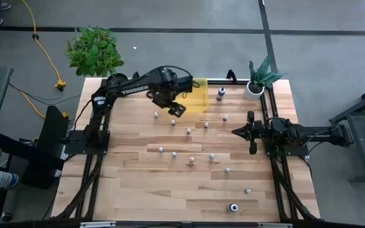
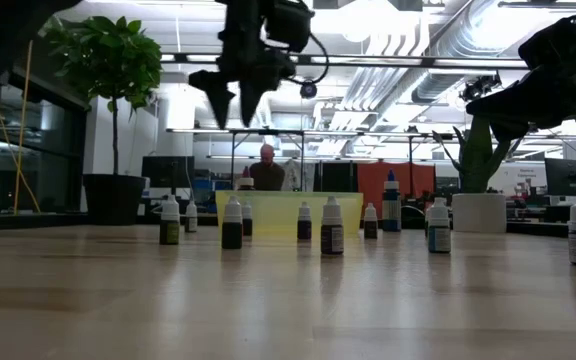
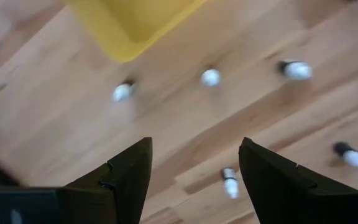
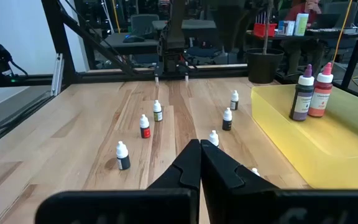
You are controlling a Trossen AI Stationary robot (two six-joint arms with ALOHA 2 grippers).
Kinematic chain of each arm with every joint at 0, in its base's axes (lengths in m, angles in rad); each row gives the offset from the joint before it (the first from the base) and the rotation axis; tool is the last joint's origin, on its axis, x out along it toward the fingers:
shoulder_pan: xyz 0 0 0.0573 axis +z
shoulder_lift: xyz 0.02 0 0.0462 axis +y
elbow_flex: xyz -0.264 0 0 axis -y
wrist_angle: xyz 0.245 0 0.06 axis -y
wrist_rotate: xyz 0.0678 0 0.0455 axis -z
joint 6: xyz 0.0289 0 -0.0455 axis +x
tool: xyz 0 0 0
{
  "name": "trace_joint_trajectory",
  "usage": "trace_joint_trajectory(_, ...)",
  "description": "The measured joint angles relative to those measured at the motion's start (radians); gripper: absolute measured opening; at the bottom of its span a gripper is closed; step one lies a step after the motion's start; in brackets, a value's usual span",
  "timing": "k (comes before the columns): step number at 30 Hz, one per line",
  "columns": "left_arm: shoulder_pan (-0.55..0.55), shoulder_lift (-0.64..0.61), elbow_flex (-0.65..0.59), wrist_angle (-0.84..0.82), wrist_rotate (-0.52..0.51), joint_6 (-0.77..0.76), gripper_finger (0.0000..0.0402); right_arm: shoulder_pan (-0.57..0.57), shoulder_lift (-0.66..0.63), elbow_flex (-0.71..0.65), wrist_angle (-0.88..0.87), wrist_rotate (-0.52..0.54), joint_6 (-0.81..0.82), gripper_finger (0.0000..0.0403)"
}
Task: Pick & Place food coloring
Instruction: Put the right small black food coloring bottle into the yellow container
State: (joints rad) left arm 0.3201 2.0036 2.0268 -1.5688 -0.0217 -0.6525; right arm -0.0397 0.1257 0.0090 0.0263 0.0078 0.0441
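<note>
— Where are you seeing the left gripper (image 1: 177,107)?

— I'm watching it hanging above the table by the near edge of the yellow bin (image 1: 198,95), fingers (image 3: 126,177) spread apart and gripping nothing. In its wrist view I'm looking down on bare wood, a bin corner and a few bottles (image 3: 211,76).

— And the bottles?

— I'm counting most of them standing scattered across the middle of the table (image 1: 138,190), apart from one another, with one (image 1: 233,207) off near the front edge. In the right wrist view I'm seeing two taller ones (image 4: 303,93) standing at the bin.

— The right arm?

— I'm seeing its gripper (image 1: 251,133) waiting at the right side of the table, fingers pressed together, empty.
</note>
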Motion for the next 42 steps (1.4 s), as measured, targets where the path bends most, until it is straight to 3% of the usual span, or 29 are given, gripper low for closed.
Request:
trace_joint_trajectory(6,0.0,-0.088,-0.186,0.019,-0.073,-0.01,0.023,0.0,0.0,0.0,0.0,0.0,0.0,0.0)
trace_joint_trajectory(21,0.015,-0.205,-0.607,0.406,-0.085,0.13,0.023,0.0,0.0,0.0,0.0,0.0,0.0,0.0)
trace_joint_trajectory(30,0.069,-0.207,-0.689,0.537,-0.113,0.204,0.023,0.0,0.0,0.0,0.0,0.0,0.0,0.0)
trace_joint_trajectory(42,0.094,-0.207,-0.765,0.616,-0.071,0.244,0.023,0.0,0.0,0.0,0.0,0.0,0.0,0.0)
